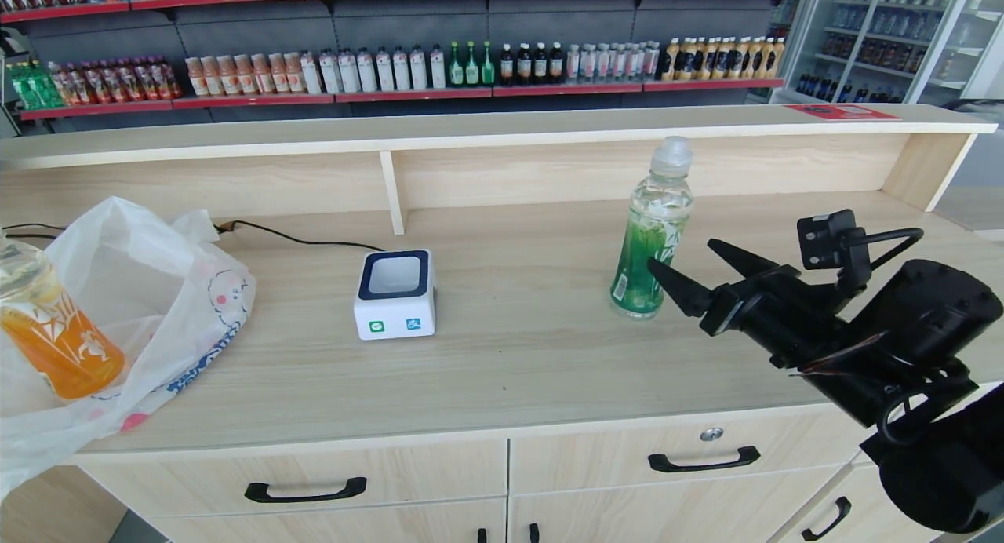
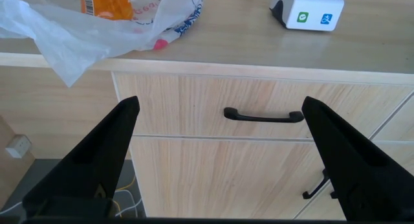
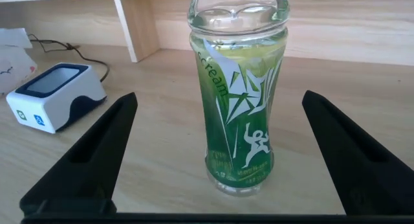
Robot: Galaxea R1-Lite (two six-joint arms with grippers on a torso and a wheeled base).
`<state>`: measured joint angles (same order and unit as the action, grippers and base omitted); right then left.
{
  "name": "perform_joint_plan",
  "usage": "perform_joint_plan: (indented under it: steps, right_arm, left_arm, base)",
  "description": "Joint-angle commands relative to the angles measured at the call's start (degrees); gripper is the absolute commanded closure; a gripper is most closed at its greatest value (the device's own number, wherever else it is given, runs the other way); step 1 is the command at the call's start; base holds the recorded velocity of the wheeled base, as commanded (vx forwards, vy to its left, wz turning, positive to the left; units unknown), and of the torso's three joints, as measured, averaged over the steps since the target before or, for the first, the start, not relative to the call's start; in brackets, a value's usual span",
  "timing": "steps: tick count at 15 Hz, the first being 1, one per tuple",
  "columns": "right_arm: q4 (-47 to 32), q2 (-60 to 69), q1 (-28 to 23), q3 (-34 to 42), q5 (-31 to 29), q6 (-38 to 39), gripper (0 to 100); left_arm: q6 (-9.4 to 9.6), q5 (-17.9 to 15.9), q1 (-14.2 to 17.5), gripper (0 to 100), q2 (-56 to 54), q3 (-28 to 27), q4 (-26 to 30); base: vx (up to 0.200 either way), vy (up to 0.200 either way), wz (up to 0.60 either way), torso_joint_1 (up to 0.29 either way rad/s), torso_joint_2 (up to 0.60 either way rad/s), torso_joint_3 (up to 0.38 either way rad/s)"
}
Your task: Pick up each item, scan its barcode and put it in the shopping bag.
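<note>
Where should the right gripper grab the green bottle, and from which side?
Take the green bottle around its labelled body, just below the wider shoulder, rather than at the small cap. It stands upright on the counter, so come in level from the robot's side. The open right gripper faces it there, with a finger lined up to either side. That is probably the steadiest hold.

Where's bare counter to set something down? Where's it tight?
Free: counter between scanner and green bottle, and the front strip before them. Tight: left end under the shopping bag with the orange bottle; right gripper beside the green bottle.
</note>
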<state>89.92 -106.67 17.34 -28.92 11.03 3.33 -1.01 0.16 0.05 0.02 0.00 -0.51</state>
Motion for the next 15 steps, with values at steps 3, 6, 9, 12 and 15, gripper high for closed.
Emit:
perform_joint_plan:
  steps: [3, 6, 9, 12, 15]
  right_arm:
    - [0.08, 6.91, -0.46, 5.71, -0.49, -1.39, 0]
    - [0.08, 8.14, -2.66, 6.77, -1.89, -1.39, 0]
    - [0.08, 8.23, -2.75, 7.47, -1.89, -1.39, 0]
    - [0.08, 8.23, -3.18, 7.56, -1.89, -1.04, 0]
    - [0.08, 7.61, -6.0, 5.98, -1.89, 1.15, 0]
  left_arm:
    - [-0.04, 0.02, 0.04, 0, -0.02, 0.0, 0.07]
    - [-0.13, 0.11, 0.04, 0, 0.06, 0.0, 0.07]
    - [-0.13, 0.02, 0.04, 0, -0.02, 0.0, 0.07]
    - [-0.04, 0.02, 0.04, 0, -0.02, 0.0, 0.07]
    - [-0.04, 0.02, 0.04, 0, -0.02, 0.0, 0.07]
  base:
    - [0.0, 0.0, 0.0, 0.0, 0.0, 0.0]
    - [0.0, 0.0, 0.0, 0.0, 0.0, 0.0]
    - [0.0, 0.2, 0.0, 0.004, 0.0, 0.004]
    - [0.0, 0.2, 0.0, 0.002, 0.0, 0.001]
    - [0.0, 0.0, 0.0, 0.0, 0.0, 0.0]
